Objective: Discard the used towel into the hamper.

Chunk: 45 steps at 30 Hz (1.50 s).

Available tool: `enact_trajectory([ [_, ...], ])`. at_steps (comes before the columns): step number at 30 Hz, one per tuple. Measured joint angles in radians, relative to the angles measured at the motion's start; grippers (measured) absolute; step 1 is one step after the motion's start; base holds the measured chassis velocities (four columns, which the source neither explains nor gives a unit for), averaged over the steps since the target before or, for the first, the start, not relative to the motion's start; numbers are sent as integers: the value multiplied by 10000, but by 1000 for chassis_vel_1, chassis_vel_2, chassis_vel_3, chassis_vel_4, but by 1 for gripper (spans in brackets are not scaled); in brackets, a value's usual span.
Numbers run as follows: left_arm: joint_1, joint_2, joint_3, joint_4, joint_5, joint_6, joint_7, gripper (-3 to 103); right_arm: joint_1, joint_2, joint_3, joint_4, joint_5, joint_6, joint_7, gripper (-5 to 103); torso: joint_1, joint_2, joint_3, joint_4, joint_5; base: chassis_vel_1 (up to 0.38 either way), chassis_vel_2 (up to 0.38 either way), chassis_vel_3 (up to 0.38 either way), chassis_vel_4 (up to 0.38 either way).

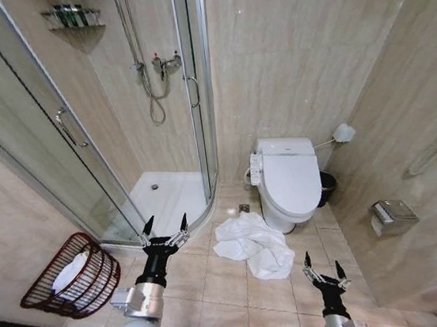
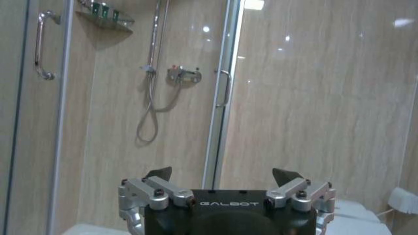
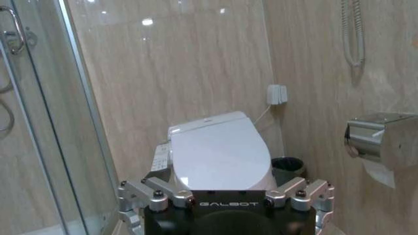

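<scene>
The task is judged barely begun. The used towel [image 1: 253, 244] is seen crumpled on the tiled floor just beside the toilet [image 1: 288, 180], untouched. The hamper [image 1: 73, 277] stands upright at about nine o'clock from it, well apart, with something white already inside. The left tool [image 1: 164, 235] is held spread and empty at about ten o'clock from the towel; the right tool [image 1: 325, 276], also spread, hangs at about four o'clock. Grasping, carrying and dropping remain.

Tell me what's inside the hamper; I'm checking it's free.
The hamper already holds something white, cloth-like, against its left wall. Whatever lies beneath it is covered. The used towel lies on the floor.
</scene>
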Motion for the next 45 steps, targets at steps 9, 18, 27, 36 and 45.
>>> enact_trajectory([
  [9, 0, 0, 0, 0, 0, -1, 0, 100, -84, -5, -13, 87, -41, -17, -57, 100, -216, -477, -261, 0, 0, 0, 0, 0, 0],
  [18, 0, 0, 0, 0, 0, -1, 0, 100, -96, 5, -31, 119, -39, -7, -81, 100, -416, -905, -489, 0, 0, 0, 0, 0, 0],
  [27, 0, 0, 0, 0, 0, 0, 0, 100, -98, 10, -31, 98, -40, 27, -93, 100, -592, -1301, -707, 0, 1, 0, 0, 0, 0],
  [36, 0, 0, 0, 0, 0, -1, 0, 100, -92, 10, -39, 87, -27, 65, -89, 100, -791, -1746, -955, 0, 0, 0, 0, 0, 0],
  [45, 0, 0, 0, 0, 0, 0, 0, 100, -93, -12, -29, 59, -10, 138, -82, 100, -986, -2175, -1186, 0, 0, 0, 0, 0, 0],
])
